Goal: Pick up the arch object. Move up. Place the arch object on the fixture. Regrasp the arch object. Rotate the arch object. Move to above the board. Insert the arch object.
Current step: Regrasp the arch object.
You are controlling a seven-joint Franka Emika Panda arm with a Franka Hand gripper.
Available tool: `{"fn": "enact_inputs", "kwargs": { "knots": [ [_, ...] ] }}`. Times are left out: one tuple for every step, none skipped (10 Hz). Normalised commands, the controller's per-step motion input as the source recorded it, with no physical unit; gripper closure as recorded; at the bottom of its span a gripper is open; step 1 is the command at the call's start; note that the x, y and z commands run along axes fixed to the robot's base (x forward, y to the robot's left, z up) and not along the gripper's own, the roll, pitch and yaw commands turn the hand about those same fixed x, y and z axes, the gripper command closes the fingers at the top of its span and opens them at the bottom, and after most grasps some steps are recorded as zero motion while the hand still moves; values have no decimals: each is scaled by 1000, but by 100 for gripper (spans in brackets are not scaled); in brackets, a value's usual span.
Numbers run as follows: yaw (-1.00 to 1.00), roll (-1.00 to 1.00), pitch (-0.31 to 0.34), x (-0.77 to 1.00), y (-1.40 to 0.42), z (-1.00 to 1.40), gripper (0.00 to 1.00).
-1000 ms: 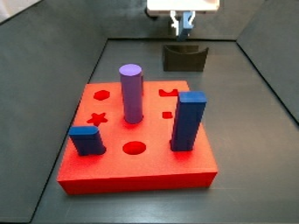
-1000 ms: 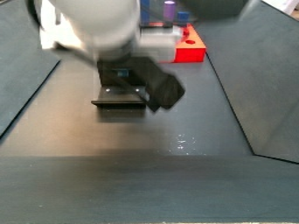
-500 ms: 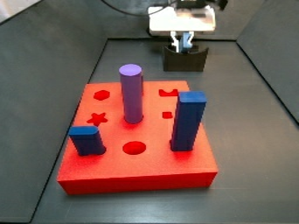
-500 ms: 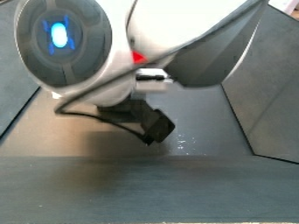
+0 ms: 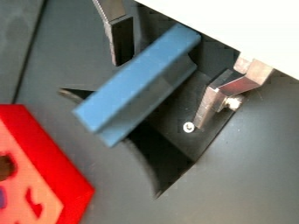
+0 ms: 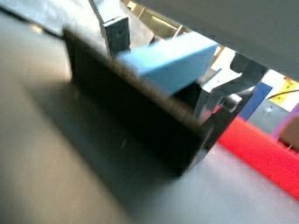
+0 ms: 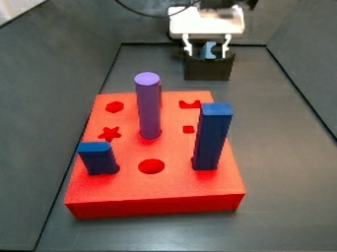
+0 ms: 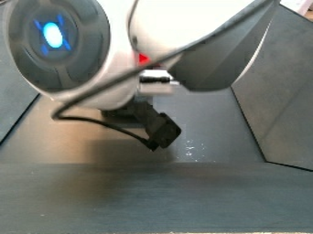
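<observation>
At the dark floor's far edge, the black notched fixture (image 7: 210, 67) cradles the smooth pale-blue arch object (image 5: 138, 84); gripper (image 5: 176, 66) fingers spread apart, flanking it.

Purple cylinder (image 7: 148, 103): upright, serving as landmark. Tall dark blue square peg (image 7: 212, 136): upright, to the right of the cylinder and slightly nearer the camera. Short dark blue square peg (image 7: 95, 157): to the cylinder's left and nearer the camera. Dark bench (image 7: 290, 187): surrounds them.
</observation>
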Motion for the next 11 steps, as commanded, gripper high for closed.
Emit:
{"fn": "enact_inputs", "kwargs": {
  "knots": [
    [9,19,14,-22,4,1000,0],
    [18,45,27,-29,-5,1000,0],
    [16,55,52,-35,-4,1000,0],
    [14,56,71,-35,0,928,0],
    [9,58,83,-31,0,817,0],
    [-5,53,97,-25,-1,598,0],
    [-19,38,100,-25,6,377,0],
    [-31,36,96,-25,6,202,0],
    [20,1000,87,-71,-1000,996,0],
    [20,1000,83,-64,-1000,951,0],
    [19,1000,75,-82,-1000,953,0]
  ]
}}
